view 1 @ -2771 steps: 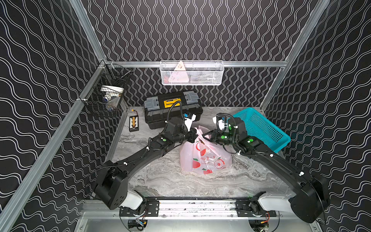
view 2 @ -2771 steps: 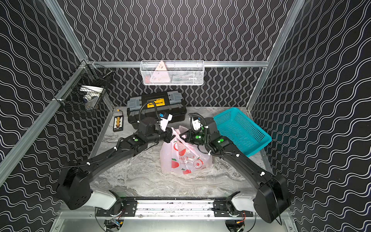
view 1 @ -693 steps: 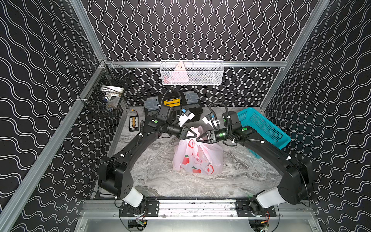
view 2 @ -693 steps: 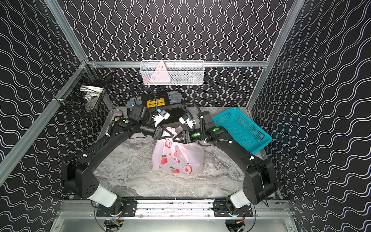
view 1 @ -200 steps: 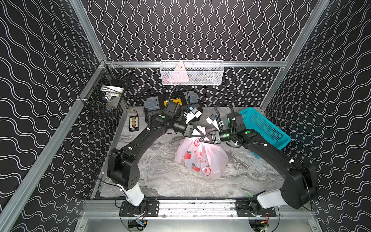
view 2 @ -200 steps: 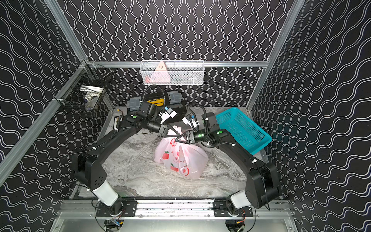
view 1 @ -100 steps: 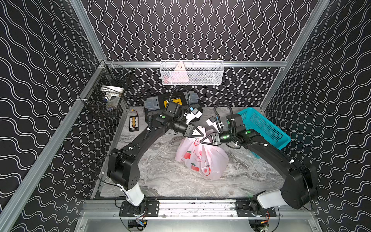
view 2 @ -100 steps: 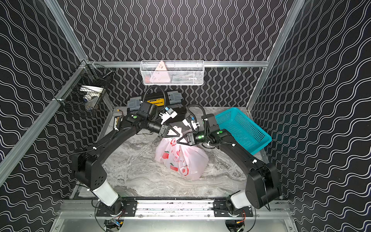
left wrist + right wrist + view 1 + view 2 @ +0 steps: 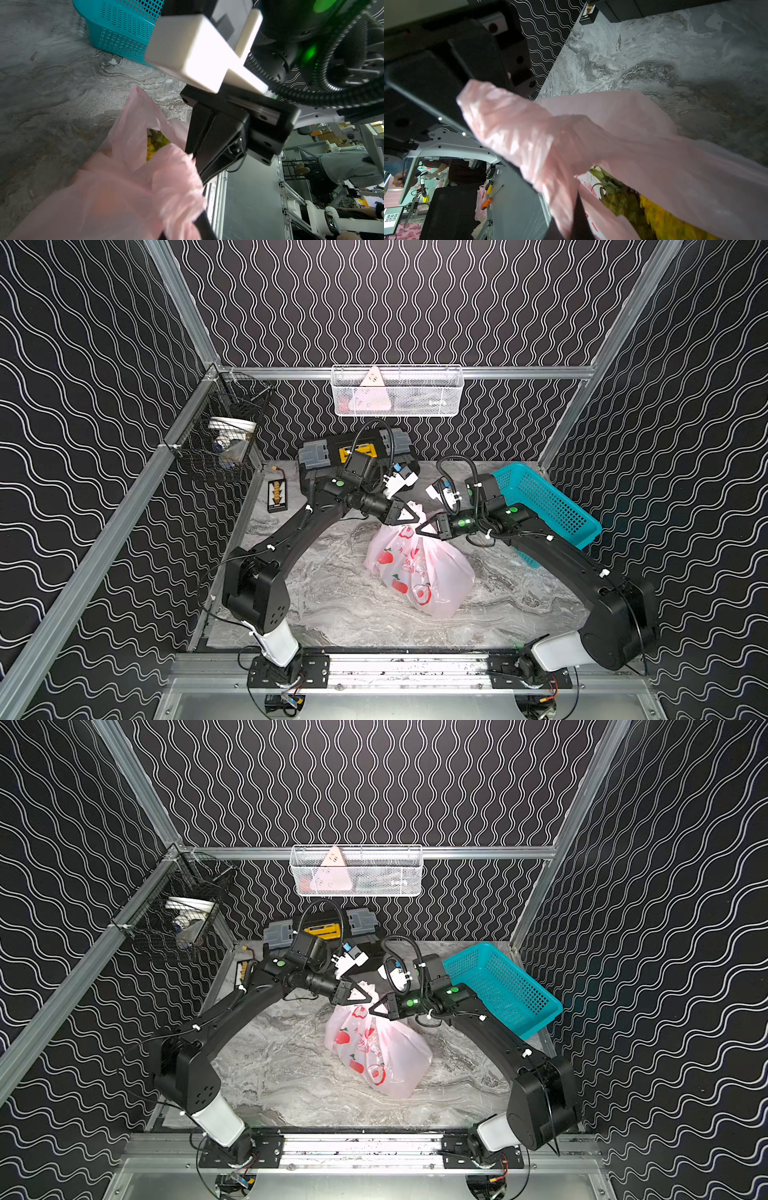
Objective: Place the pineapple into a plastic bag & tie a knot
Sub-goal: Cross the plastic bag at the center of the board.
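Observation:
The pale-pink plastic bag (image 9: 419,568) with red apples lies tilted on the marble table in both top views, its other point being (image 9: 376,1052). The pineapple shows through its mouth as green leaves and yellow skin (image 9: 623,199), also in the left wrist view (image 9: 154,143). My left gripper (image 9: 412,517) and right gripper (image 9: 419,531) meet tip to tip at the bag's top, each shut on a pink handle strip. The strips cross in a bunched twist (image 9: 566,128). Whether that twist is a tied knot I cannot tell.
A teal perforated basket (image 9: 544,506) stands tilted at the right behind my right arm. A black toolbox (image 9: 353,452) sits at the back and a small card (image 9: 277,493) at the back left. A white wire basket (image 9: 397,391) hangs on the back rail and a black wire basket (image 9: 224,439) on the left wall.
My right gripper has closed on a handle strip at the bag's top. The left gripper has kept its grip, and the bag has hardly moved.

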